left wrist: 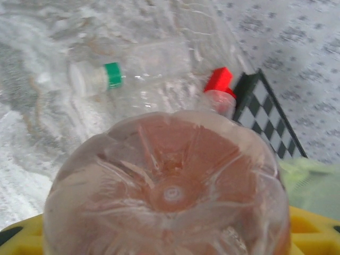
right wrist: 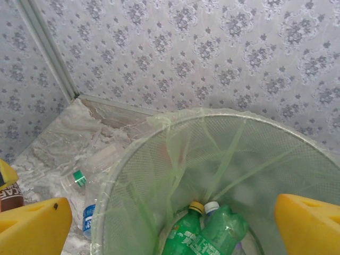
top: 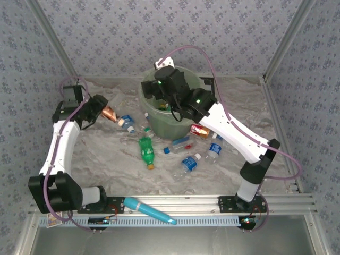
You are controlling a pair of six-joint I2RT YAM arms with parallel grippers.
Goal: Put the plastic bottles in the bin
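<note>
Left wrist: left fingers [left wrist: 311, 226] clamp a brown-tinted bottle [left wrist: 170, 191]; right wrist: right fingers [right wrist: 32, 228] spread wide, empty, over the bin [right wrist: 159, 159].

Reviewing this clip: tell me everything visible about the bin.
The bin is a large round bucket, pale green and translucent, its wall finely meshed, lined with a thin bag folded over the rim. It stands upright, mouth open, at the far middle of the table. Inside lie a yellow-capped green bottle and a white-capped one. The open right gripper hangs over its mouth. A red-labelled bottle lies by its base.
</note>
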